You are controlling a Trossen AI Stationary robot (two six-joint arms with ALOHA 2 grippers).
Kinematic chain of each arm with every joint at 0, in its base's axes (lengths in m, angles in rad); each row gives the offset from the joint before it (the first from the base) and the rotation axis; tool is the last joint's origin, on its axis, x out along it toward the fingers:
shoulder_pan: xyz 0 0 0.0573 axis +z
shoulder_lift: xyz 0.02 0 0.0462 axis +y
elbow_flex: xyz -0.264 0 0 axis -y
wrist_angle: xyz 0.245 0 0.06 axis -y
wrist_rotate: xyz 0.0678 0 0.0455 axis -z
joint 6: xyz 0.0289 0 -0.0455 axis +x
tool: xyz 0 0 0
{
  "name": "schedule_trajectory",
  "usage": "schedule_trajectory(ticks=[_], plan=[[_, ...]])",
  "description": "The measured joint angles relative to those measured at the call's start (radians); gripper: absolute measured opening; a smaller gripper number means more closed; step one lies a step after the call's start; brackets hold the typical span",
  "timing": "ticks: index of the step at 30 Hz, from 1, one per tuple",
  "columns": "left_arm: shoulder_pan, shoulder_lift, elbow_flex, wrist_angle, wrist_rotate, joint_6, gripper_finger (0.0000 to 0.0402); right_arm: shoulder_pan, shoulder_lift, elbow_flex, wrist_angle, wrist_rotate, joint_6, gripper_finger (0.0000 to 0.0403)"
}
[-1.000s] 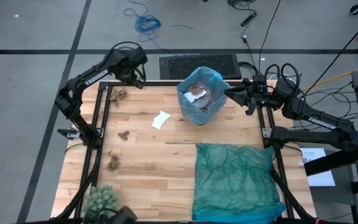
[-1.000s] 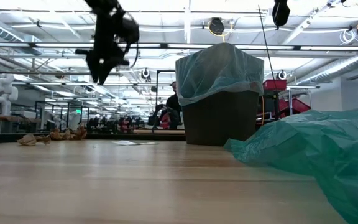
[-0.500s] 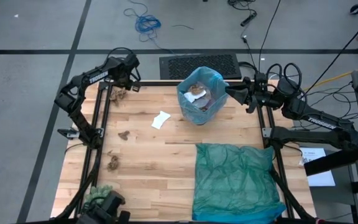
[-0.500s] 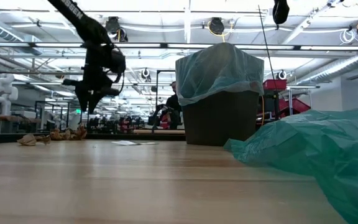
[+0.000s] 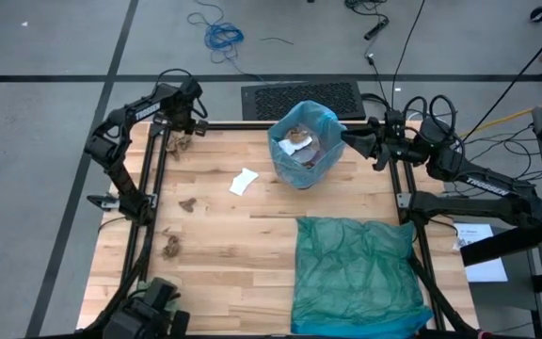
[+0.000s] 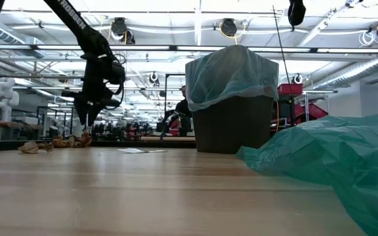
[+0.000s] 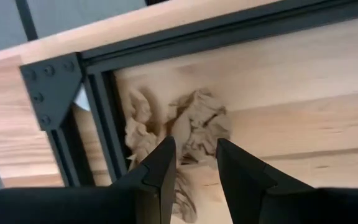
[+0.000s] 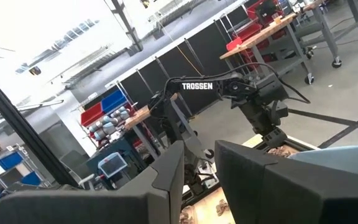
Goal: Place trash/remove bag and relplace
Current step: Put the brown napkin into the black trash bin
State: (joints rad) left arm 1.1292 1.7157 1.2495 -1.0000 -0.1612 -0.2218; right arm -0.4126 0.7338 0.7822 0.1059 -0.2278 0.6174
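Observation:
Brown wads of trash [image 5: 182, 143] lie at the table's far left corner, against the black frame rail. My left gripper [image 5: 179, 130] hangs just above them, pointing down and open; in its wrist view the fingers [image 7: 194, 152] straddle a wad [image 7: 197, 124] without touching it. More wads [image 5: 186, 204] [image 5: 170, 247] and a white scrap [image 5: 244, 181] lie on the left half. The bin [image 6: 231, 124], lined with the light blue bag [image 5: 304, 141], holds trash. My right gripper [image 5: 346, 139] is level beside the bag's right rim, slightly open with nothing between its fingers [image 8: 197, 152].
A teal-green plastic bag [image 5: 356, 273] lies spread over the near right of the table. A dark object [image 5: 153, 306] sits at the near left corner. Black frame rails [image 5: 149, 179] run along the table's left and far edges. Bare wood shows in the middle.
My left gripper has gone toward the table's far left corner and come down to just above the brown wads there, turning a little. At the near left corner a dark object has moved over the green spiky ball.

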Motion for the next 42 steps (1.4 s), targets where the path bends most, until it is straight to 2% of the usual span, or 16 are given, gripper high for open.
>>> schedule_trajectory(ticks=[9,16,21,32,42], plan=[[0.017,0.000,0.000,0.017,0.082,0.020,0.0120,0.000,0.000,0.000,-0.001,0.000,-0.005,0.0084],[-0.007,0.000,0.024,-0.059,0.083,-0.037,0.0177,0.000,0.000,0.000,-0.001,-0.001,-0.004,0.0084],[-0.028,0.000,0.016,-0.006,0.078,-0.132,0.0204,0.000,0.000,0.000,-0.001,-0.002,-0.005,0.0084],[-0.029,0.021,-0.008,0.026,-0.024,-0.158,0.0208,0.000,0.000,0.000,-0.001,-0.006,-0.011,0.0084],[-0.033,0.037,-0.008,-0.011,-0.029,-0.158,0.0208,0.000,0.000,0.000,-0.001,-0.007,-0.012,0.0084]])
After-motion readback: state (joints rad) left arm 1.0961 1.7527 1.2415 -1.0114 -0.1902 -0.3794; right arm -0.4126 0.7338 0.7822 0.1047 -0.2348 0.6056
